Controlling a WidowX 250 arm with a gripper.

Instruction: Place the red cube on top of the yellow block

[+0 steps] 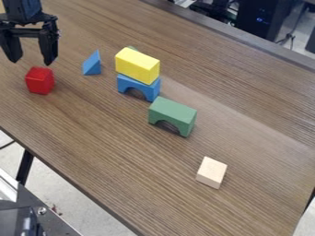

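Picking up the red cube (40, 80) looks like the step in hand; how should it be done well?

Carefully lined up, I'd say. The cube sits on the wooden table (258, 143), near the left edge of the view, just below the gripper (31, 62) as pictured. The jaws should straddle it with one on each side, square to two opposite faces, before going low and closing evenly. A grip across the corners could twist it.

And the way over to the yellow block (137, 66)?

Straight up first, then across, high enough to clear the small blue triangle (92, 64) between them. The yellow block rests on a blue arch (149, 89), so a low pass or a hard press might topple the pair. Centring the cube and letting go gently seems wise.

How does the arm stand now?

It comes in at the upper left corner, black, with the gripper pointing down. Its jaws are well apart, holding nothing, their tips near the cube's far side. I cannot tell exactly how high they are above the table
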